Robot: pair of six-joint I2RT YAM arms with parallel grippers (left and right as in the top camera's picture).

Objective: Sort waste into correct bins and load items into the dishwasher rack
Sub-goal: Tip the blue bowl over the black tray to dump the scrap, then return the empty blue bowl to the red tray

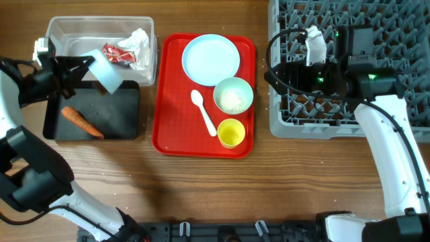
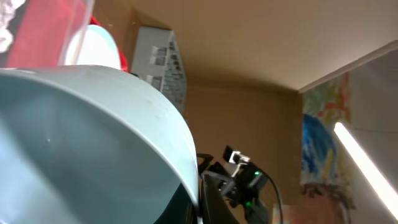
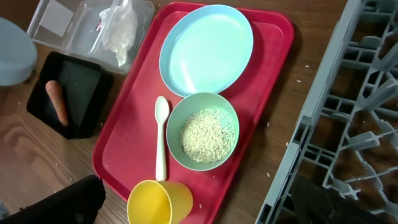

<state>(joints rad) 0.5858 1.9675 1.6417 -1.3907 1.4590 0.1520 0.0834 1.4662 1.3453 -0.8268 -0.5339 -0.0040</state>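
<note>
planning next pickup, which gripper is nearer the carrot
Left. The left gripper holds the light blue bowl beyond the carrot, at the black tray's far edge; the right gripper sits over the dishwasher rack, past the red tray.

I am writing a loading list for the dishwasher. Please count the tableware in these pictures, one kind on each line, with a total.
Plates: 1, the light blue plate
Bowls: 2, the light blue bowl and the pale green bowl
Cups: 1, the yellow cup
Spoons: 1, the white spoon
Total: 5
</note>
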